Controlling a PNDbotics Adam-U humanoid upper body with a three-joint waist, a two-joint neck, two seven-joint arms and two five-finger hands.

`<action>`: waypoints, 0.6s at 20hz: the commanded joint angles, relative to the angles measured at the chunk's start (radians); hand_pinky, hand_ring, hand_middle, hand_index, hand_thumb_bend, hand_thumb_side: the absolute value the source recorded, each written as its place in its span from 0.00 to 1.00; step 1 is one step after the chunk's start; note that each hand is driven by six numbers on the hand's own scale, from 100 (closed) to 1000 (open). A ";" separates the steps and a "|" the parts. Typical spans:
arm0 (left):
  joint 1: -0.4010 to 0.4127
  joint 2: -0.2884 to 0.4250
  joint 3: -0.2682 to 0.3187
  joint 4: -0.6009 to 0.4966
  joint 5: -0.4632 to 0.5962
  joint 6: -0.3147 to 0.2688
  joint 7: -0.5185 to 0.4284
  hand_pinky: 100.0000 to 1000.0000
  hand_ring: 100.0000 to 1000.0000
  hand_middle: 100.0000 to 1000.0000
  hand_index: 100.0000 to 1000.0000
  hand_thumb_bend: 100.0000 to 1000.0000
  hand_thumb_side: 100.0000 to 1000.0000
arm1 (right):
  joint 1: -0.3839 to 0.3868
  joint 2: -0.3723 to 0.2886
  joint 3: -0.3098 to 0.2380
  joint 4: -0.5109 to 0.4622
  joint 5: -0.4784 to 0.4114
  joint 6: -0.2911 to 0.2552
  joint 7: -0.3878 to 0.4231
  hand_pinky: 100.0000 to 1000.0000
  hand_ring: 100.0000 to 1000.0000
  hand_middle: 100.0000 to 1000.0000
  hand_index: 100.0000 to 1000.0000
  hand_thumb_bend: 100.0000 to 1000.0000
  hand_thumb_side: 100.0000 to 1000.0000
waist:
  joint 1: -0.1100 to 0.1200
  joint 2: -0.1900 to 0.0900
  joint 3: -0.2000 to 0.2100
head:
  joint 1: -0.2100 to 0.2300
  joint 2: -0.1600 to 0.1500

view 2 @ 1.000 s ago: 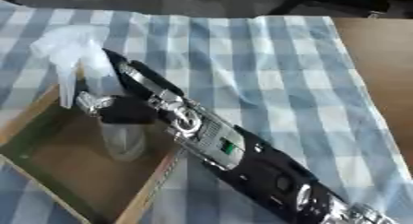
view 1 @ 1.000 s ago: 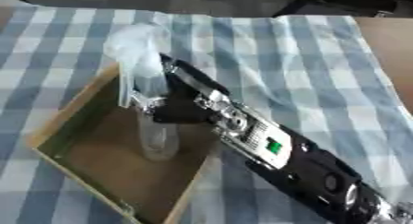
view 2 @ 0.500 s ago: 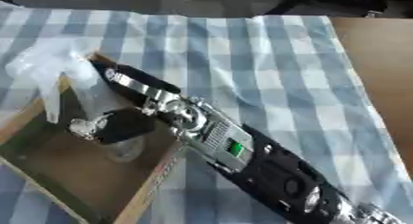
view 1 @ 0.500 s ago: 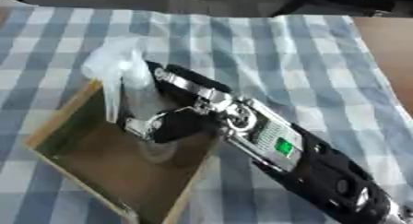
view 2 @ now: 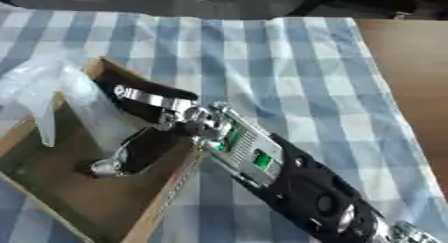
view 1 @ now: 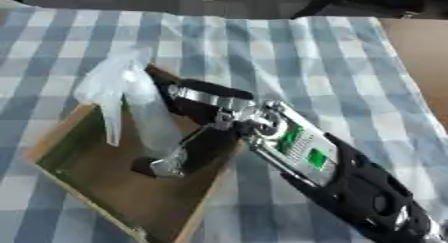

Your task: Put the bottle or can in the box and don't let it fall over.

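Tablecloth (view 1: 289, 52): blue and white check; spread under everything
Box (view 1: 66, 159): shallow, brown, open-topped; set at the left
Right hand (view 1: 197, 137): fingers spread open by the bottle, reaching over the box wall
Bottle (view 1: 144, 117): clear spray type; leaning inside the box
Advice: base to be seated flat before fingers are closed slowly

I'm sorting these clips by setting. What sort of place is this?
Probably a lab or test room dressed as a home table: a blue-and-white checked cloth covers a wooden table, with one open box as prop, and dark equipment legs behind.
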 commanded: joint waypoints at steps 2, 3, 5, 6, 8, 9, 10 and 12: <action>-0.003 0.042 0.015 -0.008 0.001 0.001 0.000 1.00 1.00 1.00 0.65 0.15 0.83 | -0.001 -0.029 -0.022 -0.037 -0.021 0.017 -0.004 1.00 1.00 1.00 0.98 0.31 0.00 | 0.007 -0.033 -0.003 | 0.003 0.002; -0.002 0.043 0.016 -0.008 0.001 0.001 0.000 1.00 1.00 1.00 0.65 0.15 0.83 | 0.001 -0.033 -0.025 -0.040 -0.024 0.020 -0.005 1.00 1.00 1.00 0.98 0.31 0.00 | 0.007 -0.033 -0.004 | 0.003 0.002; -0.001 0.043 0.016 -0.008 0.001 0.001 0.000 1.00 1.00 1.00 0.65 0.15 0.83 | 0.005 -0.039 -0.032 -0.047 -0.030 0.026 -0.009 1.00 1.00 1.00 0.98 0.31 0.00 | 0.008 -0.034 -0.006 | 0.003 0.002; -0.001 0.043 0.016 -0.008 0.001 0.001 -0.001 1.00 1.00 1.00 0.65 0.15 0.83 | 0.006 -0.043 -0.036 -0.052 -0.032 0.028 -0.012 1.00 1.00 1.00 0.98 0.31 0.00 | 0.008 -0.035 -0.007 | 0.003 0.003; 0.000 0.043 0.016 -0.007 0.000 0.001 -0.001 1.00 1.00 1.00 0.65 0.15 0.83 | 0.009 -0.050 -0.045 -0.062 -0.036 0.031 -0.018 1.00 1.00 1.00 0.98 0.31 0.00 | 0.010 -0.035 -0.009 | 0.004 0.004; 0.001 0.043 0.017 -0.007 0.000 0.001 -0.001 1.00 1.00 1.00 0.65 0.15 0.83 | 0.012 -0.054 -0.049 -0.068 -0.038 0.032 -0.022 1.00 1.00 1.00 0.98 0.30 0.00 | 0.010 -0.035 -0.010 | 0.006 0.005; 0.003 0.044 0.018 -0.007 0.000 0.001 -0.001 1.00 1.00 1.00 0.65 0.14 0.83 | 0.014 -0.058 -0.052 -0.074 -0.040 0.034 -0.024 1.00 1.00 1.00 0.98 0.30 0.00 | 0.011 -0.036 -0.011 | 0.007 0.005; 0.006 0.046 0.020 -0.006 -0.001 0.000 0.000 1.00 1.00 1.00 0.65 0.14 0.83 | 0.021 -0.069 -0.059 -0.089 -0.045 0.036 -0.028 1.00 1.00 1.00 0.98 0.30 0.00 | 0.012 -0.038 -0.015 | 0.011 0.008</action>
